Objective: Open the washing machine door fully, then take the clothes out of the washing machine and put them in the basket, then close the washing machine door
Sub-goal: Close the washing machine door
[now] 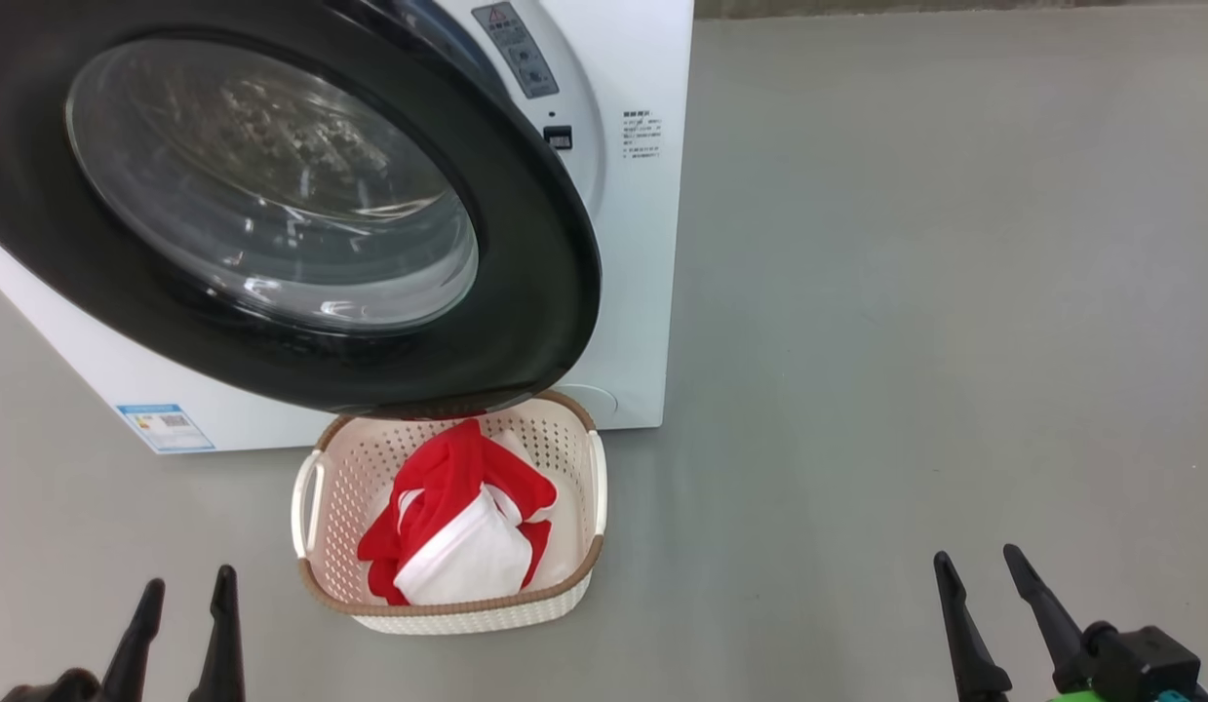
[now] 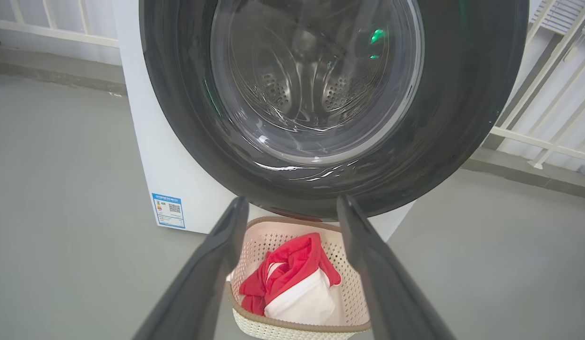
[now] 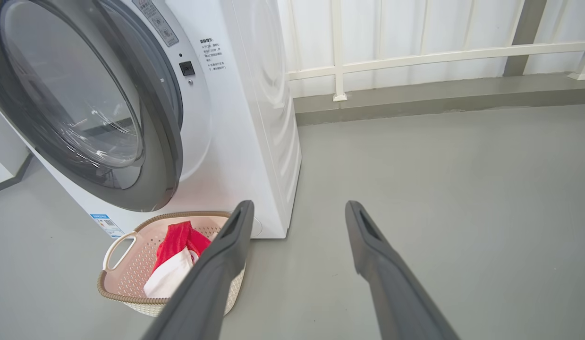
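Observation:
The washing machine (image 1: 642, 244) stands on the floor with the washing machine door (image 1: 550, 263) swung part way out from its front. The door's black rim hangs over the far end of the basket (image 1: 448, 606). The clothes (image 1: 457, 526), red and white, lie bunched inside the basket. My left gripper (image 1: 189, 580) is open at the lower left, short of the basket and holding nothing. My right gripper (image 1: 978, 556) is open over bare floor at the lower right. The left wrist view looks between the open left gripper (image 2: 293, 200) at the door (image 2: 179, 118) and clothes (image 2: 292, 278).
A blue label sticker (image 1: 165, 427) sits low on the machine's front. In the right wrist view the open right gripper (image 3: 297, 204) points past the basket (image 3: 117, 295) and machine (image 3: 254, 118) towards a white railing (image 3: 415, 59). Grey floor stretches to the right.

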Robot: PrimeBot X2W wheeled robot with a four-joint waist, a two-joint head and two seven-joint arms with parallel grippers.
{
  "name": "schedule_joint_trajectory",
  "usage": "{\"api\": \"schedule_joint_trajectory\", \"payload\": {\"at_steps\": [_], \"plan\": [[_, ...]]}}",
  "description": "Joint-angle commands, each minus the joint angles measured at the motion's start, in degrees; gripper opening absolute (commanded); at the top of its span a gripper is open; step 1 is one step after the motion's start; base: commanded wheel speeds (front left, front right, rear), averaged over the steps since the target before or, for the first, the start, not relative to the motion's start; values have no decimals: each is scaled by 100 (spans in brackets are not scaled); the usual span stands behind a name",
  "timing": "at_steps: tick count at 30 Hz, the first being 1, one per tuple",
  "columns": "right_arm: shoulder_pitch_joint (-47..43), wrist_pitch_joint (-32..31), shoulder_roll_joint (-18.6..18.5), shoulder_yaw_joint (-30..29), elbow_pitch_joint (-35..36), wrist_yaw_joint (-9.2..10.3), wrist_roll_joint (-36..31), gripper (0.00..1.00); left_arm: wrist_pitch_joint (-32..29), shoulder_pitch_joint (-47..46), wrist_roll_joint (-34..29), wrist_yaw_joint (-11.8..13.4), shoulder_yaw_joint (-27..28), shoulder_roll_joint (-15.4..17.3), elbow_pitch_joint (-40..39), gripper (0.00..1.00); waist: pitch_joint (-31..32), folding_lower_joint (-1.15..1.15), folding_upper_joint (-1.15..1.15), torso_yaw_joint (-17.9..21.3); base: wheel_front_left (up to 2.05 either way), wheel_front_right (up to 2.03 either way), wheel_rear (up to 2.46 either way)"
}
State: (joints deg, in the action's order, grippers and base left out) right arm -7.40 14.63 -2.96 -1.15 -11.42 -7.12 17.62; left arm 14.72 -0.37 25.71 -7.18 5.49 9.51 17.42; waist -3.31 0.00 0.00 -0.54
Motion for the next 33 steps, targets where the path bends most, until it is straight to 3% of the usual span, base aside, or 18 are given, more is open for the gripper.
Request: {"api": "schedule_joint_trajectory", "payload": {"at_steps": [1, 14, 33], "plan": [[-12, 37, -81, 93, 158, -36, -9, 100, 28, -11, -154, -31, 274, 71, -210, 100, 29, 0, 0, 17, 0, 0, 0], [-172, 37, -70, -102, 238, -36, -22, 100, 28, 373, -1357, -31, 596, -245, -704, 100, 59, 0, 0, 28, 0, 0, 0], [-32, 37, -49, 41, 228, -36, -40, 100, 28, 330, -1514, -31, 657, -416, -731, 100, 22, 0, 0, -57, 0, 0, 0]]}}
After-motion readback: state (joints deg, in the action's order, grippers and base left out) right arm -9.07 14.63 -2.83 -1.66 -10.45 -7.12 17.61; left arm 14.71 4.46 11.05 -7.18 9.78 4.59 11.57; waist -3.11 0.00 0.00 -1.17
